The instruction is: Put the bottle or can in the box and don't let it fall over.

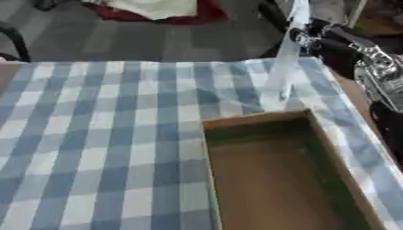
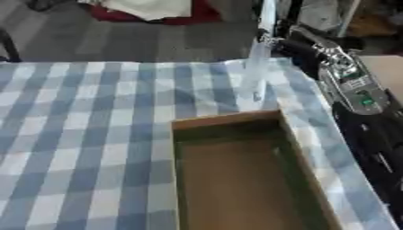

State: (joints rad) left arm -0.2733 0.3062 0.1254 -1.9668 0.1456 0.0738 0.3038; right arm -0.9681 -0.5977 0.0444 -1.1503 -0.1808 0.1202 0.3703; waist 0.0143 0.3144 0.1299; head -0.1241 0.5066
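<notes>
The right hand (image 1: 315,38) comes in from the upper right corner and is raised above the far right part of the desk (image 1: 94,134). Its fingers (image 1: 297,36) are curled around a clear bottle (image 1: 282,67), near the upper part of it. The bottle is long and thin and almost transparent; it stands nearly upright, a little tilted, with the top leaning to the right. Its lower end is just behind the far wall of the box (image 2: 228,121), over the checked cloth (image 2: 78,112). I cannot tell if the bottom touches the cloth or hangs a little above it. The bottle is outside the box.

The box is brown cardboard, open on top, and it lies on the near right part of the desk. Inside it only the brown floor shows.

The cloth has blue and white squares and covers the desk. Behind the desk is a grey floor (image 1: 118,36).
</notes>
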